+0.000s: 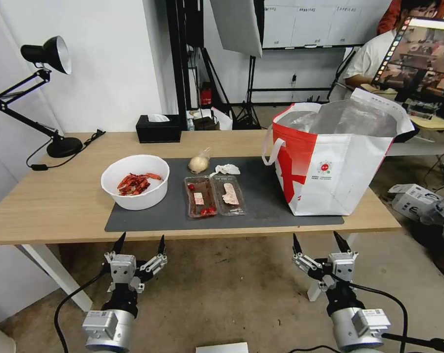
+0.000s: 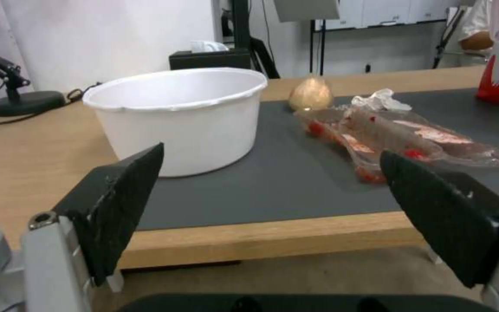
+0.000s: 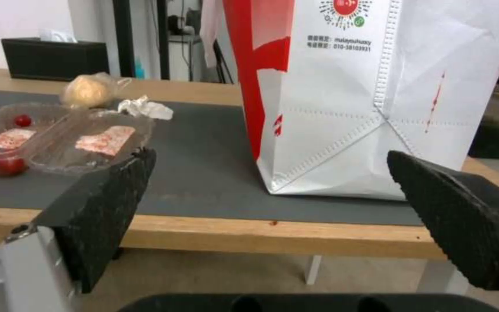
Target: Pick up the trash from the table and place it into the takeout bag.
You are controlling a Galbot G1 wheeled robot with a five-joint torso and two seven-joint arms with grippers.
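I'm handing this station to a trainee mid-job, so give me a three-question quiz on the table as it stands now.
1. True or false: the white bowl holds red shells.
2. Which lies nearest the takeout bag: A) the bowl, B) the crumpled tissue, C) the black tissue box?
3. Fill in: both clear trays rest on the dark grey ____.

Key
1. True.
2. B.
3. Mat. The left gripper and right gripper hang before the table edge, fingers open, holding nothing.
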